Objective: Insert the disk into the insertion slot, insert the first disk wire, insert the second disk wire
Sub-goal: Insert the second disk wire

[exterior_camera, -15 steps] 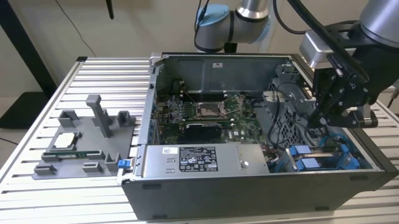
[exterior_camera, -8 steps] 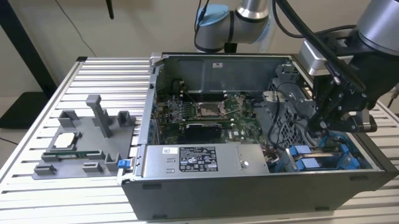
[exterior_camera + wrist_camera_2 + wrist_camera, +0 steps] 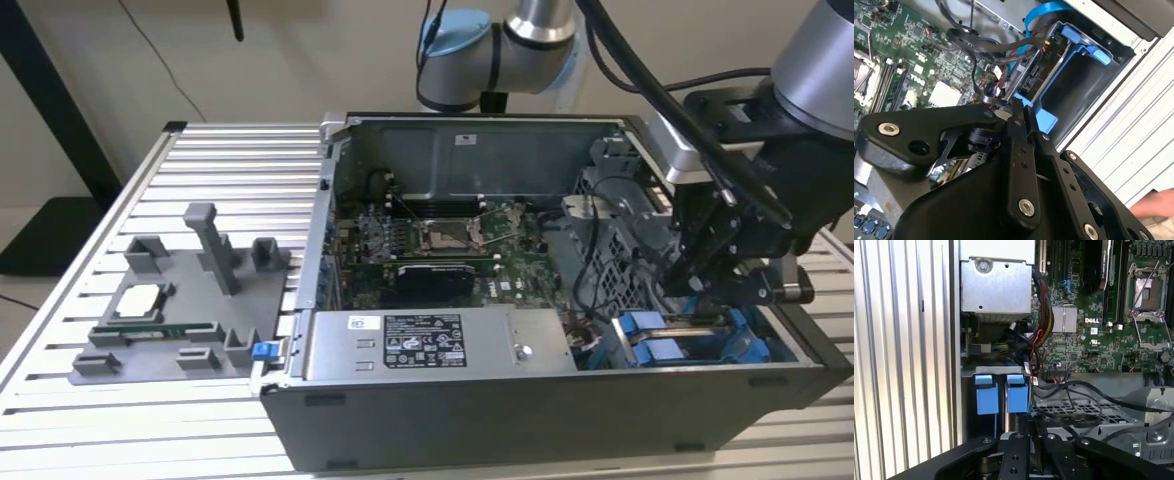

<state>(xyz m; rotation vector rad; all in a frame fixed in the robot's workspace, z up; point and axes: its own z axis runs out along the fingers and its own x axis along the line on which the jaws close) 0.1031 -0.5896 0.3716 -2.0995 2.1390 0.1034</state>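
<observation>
Leftmost in the exterior view, a grey fixture tray (image 3: 174, 320) rests on the ribbed table (image 3: 80, 420); next comes the open computer case (image 3: 534, 420) with its motherboard (image 3: 427, 250) and labelled power-supply box (image 3: 427, 345). Toward that view's right, the disk (image 3: 687, 340) sits in the insertion slot (image 3: 747, 345), blue carrier tabs showing. Above it hangs the gripper (image 3: 1019, 107), fingers (image 3: 1015, 125) pressed together, pinching nothing visible

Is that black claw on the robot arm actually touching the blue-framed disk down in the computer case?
Cannot tell. In the second wrist view the gripper sits right beside the disk, but its own body hides any contact or gap.
</observation>
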